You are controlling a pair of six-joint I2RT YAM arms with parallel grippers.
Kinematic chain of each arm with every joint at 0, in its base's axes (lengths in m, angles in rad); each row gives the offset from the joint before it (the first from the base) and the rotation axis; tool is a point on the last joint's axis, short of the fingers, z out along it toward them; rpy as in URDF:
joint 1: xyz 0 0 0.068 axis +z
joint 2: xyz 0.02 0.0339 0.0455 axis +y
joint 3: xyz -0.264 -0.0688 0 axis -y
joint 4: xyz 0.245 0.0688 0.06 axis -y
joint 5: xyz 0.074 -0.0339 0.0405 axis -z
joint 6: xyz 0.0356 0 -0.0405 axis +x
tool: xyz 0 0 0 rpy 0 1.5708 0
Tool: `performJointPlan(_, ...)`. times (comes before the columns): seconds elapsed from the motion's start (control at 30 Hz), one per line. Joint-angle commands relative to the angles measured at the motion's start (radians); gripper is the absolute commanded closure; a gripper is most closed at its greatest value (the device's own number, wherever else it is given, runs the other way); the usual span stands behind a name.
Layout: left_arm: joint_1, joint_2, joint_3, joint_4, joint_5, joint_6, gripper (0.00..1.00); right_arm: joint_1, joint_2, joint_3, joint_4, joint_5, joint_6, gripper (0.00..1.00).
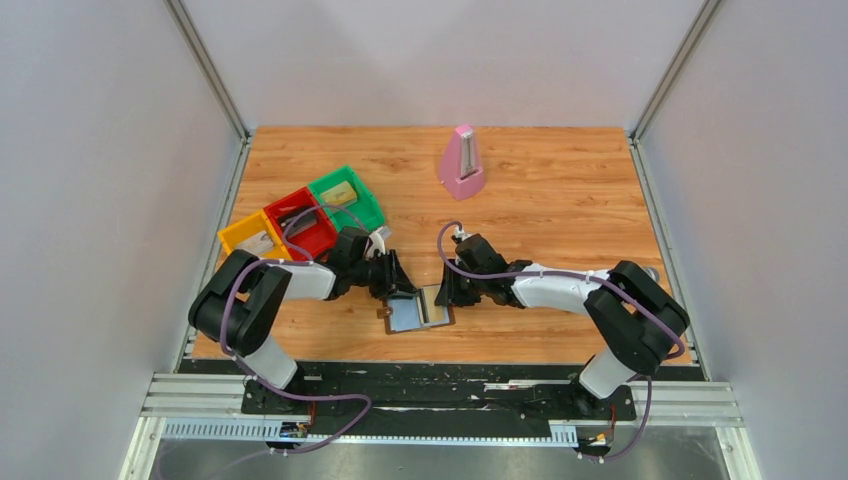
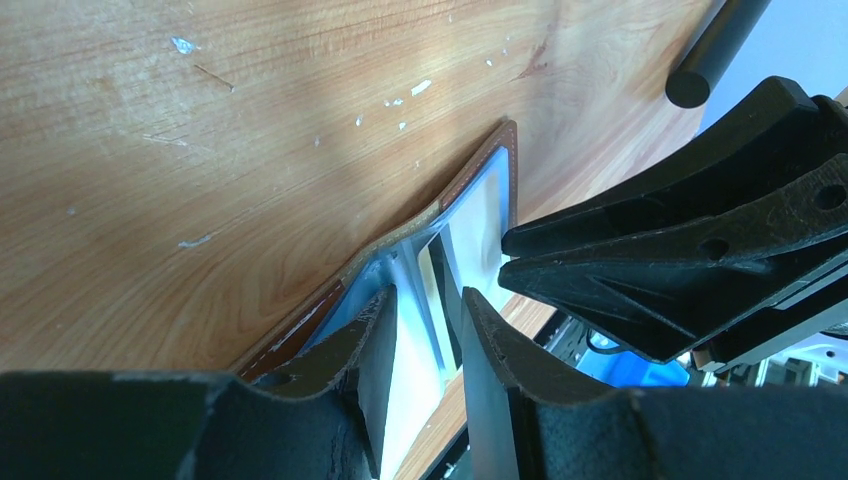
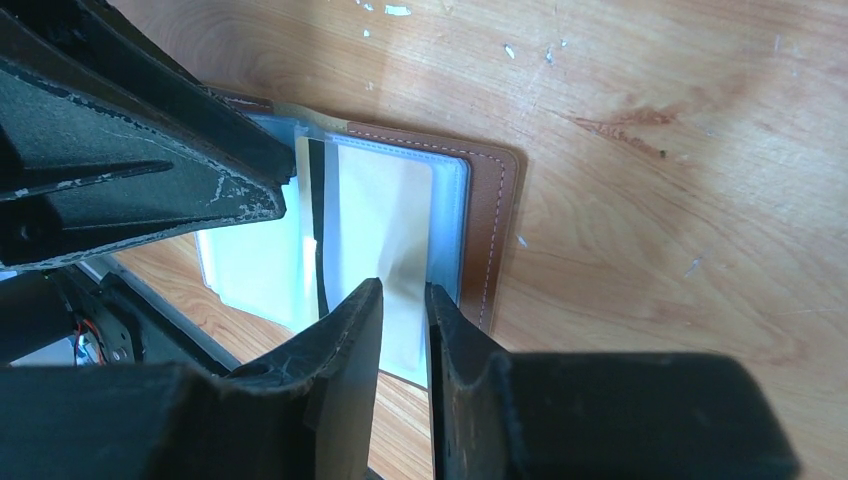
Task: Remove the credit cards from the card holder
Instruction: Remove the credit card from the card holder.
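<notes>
Far left, back: yellow tray (image 1: 243, 237), red tray (image 1: 285, 205) and green tray (image 1: 365, 200) in a row, touching. A gold-tan card (image 1: 340, 193) lies in the green one.

Left gripper (image 1: 400, 285) is low over the card holder (image 1: 405, 316), jaws apart, straddling a clear sleeve (image 2: 415, 400).

The card holder lies open, flat on the table (image 1: 560, 200) near the front edge, between both grippers.

Right gripper (image 3: 403, 290): fingers nearly together, the edge of a cream-tan card (image 3: 385, 220) in the gap. Cannot tell if it is pinched.

Pink metronome (image 1: 462, 162) stands well behind.
</notes>
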Motion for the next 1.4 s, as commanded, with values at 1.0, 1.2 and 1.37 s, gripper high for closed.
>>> performJointPlan(1.0,-0.043,0.031,-0.049,0.168,0.003,-0.058,0.65,-0.007,0.005,-0.026,0.017,0.007,0.013,0.78)
performJointPlan(1.2,-0.043,0.037,-0.052,0.181,0.004,-0.070,0.75,-0.007,0.004,-0.029,0.017,0.013,0.015,0.78)
performJointPlan(1.37,-0.043,0.032,-0.053,0.185,0.007,-0.085,0.97,-0.014,0.003,-0.036,0.016,0.021,0.020,0.78)
